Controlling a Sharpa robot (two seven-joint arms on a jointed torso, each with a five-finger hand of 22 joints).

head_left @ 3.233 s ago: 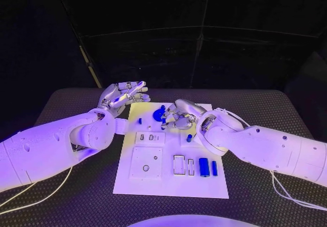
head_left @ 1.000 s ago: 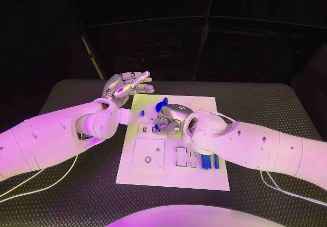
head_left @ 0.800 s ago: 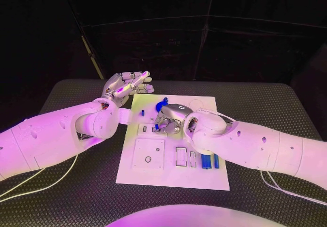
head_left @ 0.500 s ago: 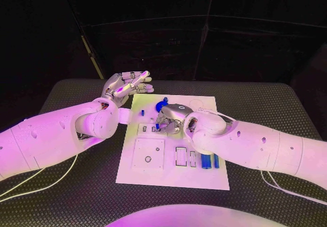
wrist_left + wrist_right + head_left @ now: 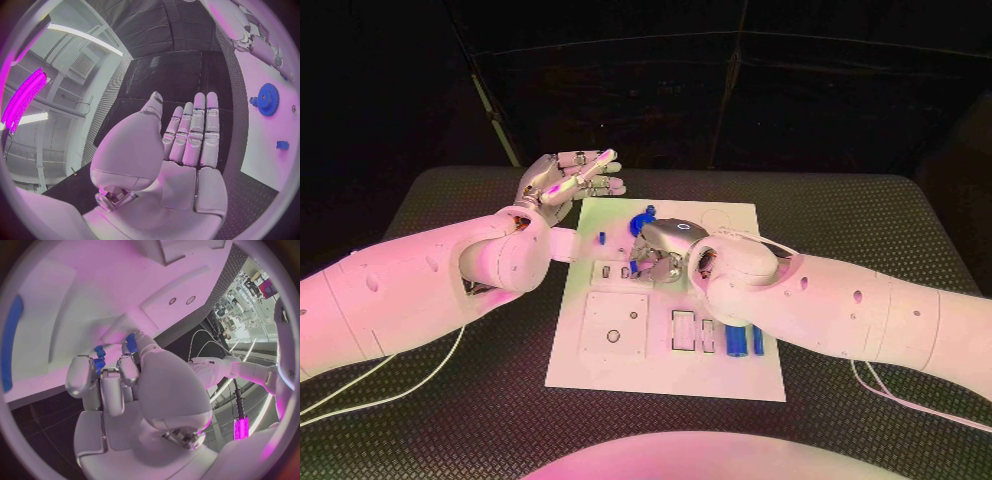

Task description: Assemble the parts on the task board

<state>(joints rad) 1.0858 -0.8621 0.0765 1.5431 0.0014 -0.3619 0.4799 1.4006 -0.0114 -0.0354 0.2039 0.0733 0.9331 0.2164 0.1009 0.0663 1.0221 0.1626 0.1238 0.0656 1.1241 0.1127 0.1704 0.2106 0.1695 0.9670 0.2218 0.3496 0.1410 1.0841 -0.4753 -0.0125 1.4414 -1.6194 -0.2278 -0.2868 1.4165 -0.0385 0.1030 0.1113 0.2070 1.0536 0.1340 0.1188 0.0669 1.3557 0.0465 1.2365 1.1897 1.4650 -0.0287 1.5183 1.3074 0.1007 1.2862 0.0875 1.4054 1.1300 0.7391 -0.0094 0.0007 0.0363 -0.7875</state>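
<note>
Fingers of my right hand (image 5: 661,252) were curled down over a small blue part (image 5: 100,351), pressing it at the task board (image 5: 733,380); whether it had seated I could not tell. My left hand (image 5: 565,180) hovered spread and empty beside the board's far corner. I judged much remained: blue gear (image 5: 640,222) and two blue bars (image 5: 741,341) lay unplaced.

The left hand (image 5: 181,150) lies flat with its fingers (image 5: 199,125) straight and close together, the thumb (image 5: 152,107) alongside, nothing in its palm. Beyond the fingertips lies the black curtain (image 5: 169,75). Off to the side of the fingers is the white task board (image 5: 265,135), carrying a blue gear (image 5: 268,99) and, apart from it, a small blue part (image 5: 282,145). Farther along the board the right hand (image 5: 245,37) reaches down to it.
</note>
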